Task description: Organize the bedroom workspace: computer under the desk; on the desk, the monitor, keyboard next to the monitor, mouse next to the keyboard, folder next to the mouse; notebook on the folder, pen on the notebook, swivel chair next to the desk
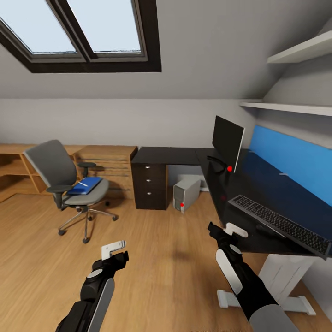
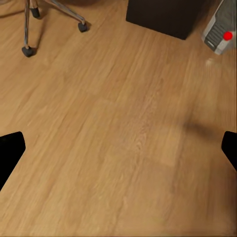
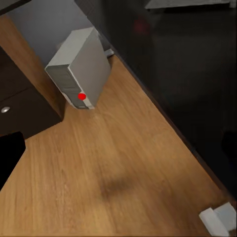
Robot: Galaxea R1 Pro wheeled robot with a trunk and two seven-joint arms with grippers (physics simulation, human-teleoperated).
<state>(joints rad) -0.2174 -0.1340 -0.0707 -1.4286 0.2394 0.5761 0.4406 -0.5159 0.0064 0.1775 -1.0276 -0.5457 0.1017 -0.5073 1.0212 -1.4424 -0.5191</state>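
Observation:
The grey swivel chair (image 1: 55, 170) stands at the left, away from the desk (image 1: 175, 156). The blue folder (image 1: 86, 186) lies on its seat with a thin white pen (image 1: 82, 183) on top. On the black desk stand the monitor (image 1: 227, 142) and the keyboard (image 1: 281, 223). A small dark shape (image 1: 266, 229) by the keyboard may be the mouse. The computer (image 1: 186, 193) (image 3: 79, 66) (image 2: 222, 32) sits under the desk. I cannot make out the notebook. My left gripper (image 1: 115, 252) (image 2: 118, 153) and right gripper (image 1: 226, 230) (image 3: 118, 153) hang open and empty over the floor.
A dark drawer unit (image 1: 150, 186) (image 2: 163, 17) holds up the desk's left end, and a white leg (image 1: 281, 276) the near end. A light wooden chest (image 1: 108, 166) lines the back wall. The chair's casters (image 2: 28, 49) are on the wood floor (image 1: 161, 258).

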